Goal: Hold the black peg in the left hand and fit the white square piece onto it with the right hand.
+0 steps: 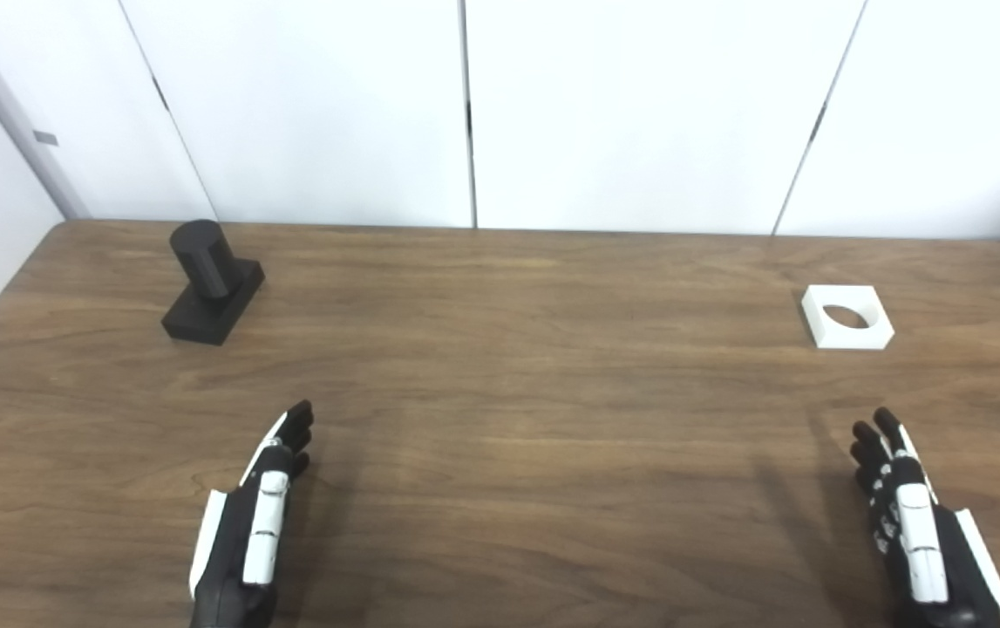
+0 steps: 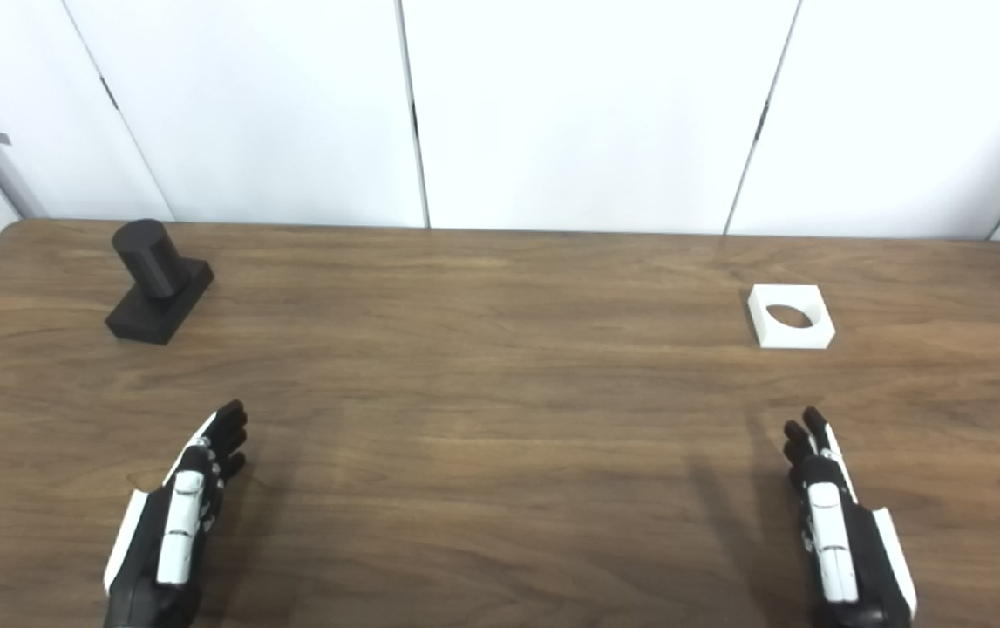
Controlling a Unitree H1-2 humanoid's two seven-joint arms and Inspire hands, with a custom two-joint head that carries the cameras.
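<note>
The black peg (image 1: 210, 281), a short cylinder on a rectangular black base, stands upright at the table's far left. The white square piece (image 1: 846, 317) with a round hole lies flat at the far right. My left hand (image 1: 257, 522) hovers near the front edge, well short of the peg, fingers straight and pointing forward, holding nothing. My right hand (image 1: 914, 523) is at the front right, below the white piece and apart from it, also open and empty.
The wooden table (image 1: 517, 392) spans the whole view, with its back edge against white wall panels (image 1: 639, 105). The table's left edge runs close to the peg.
</note>
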